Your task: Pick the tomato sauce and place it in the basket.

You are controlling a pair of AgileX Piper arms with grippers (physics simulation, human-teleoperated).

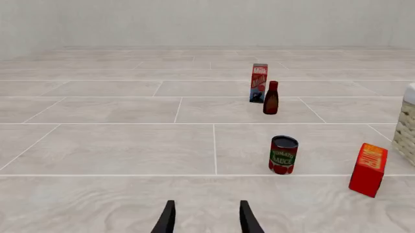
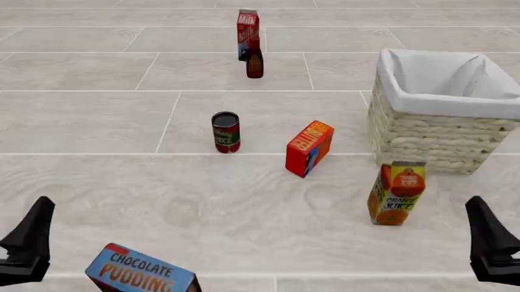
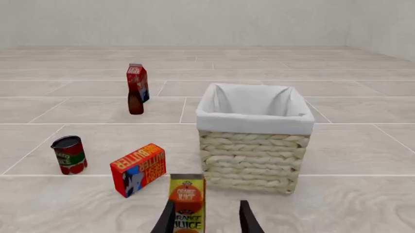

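The tomato sauce [image 2: 226, 132] is a small can with a dark top and a red and green label. It stands upright on the tiled surface, left of centre in the front view, and also shows in both wrist views [image 1: 283, 154] [image 3: 69, 154]. The basket [image 2: 422, 137], pale wicker with a white lining, stands at the far right [image 3: 253, 160], and one edge of it shows in the left wrist view [image 1: 407, 131]. My left gripper [image 2: 28, 243] [image 1: 207, 221] is open, low at the near left and well short of the can. My right gripper [image 2: 491, 243] [image 3: 207, 221] is open at the near right, holding nothing.
A milk carton [image 2: 248, 33] and a dark bottle [image 2: 254, 62] stand at the back. A red-orange butter box [image 2: 309, 148] leans between can and basket. An orange juice carton [image 2: 396, 193] stands in front of the basket. A chocolate pudding box [image 2: 142, 274] lies near my left gripper.
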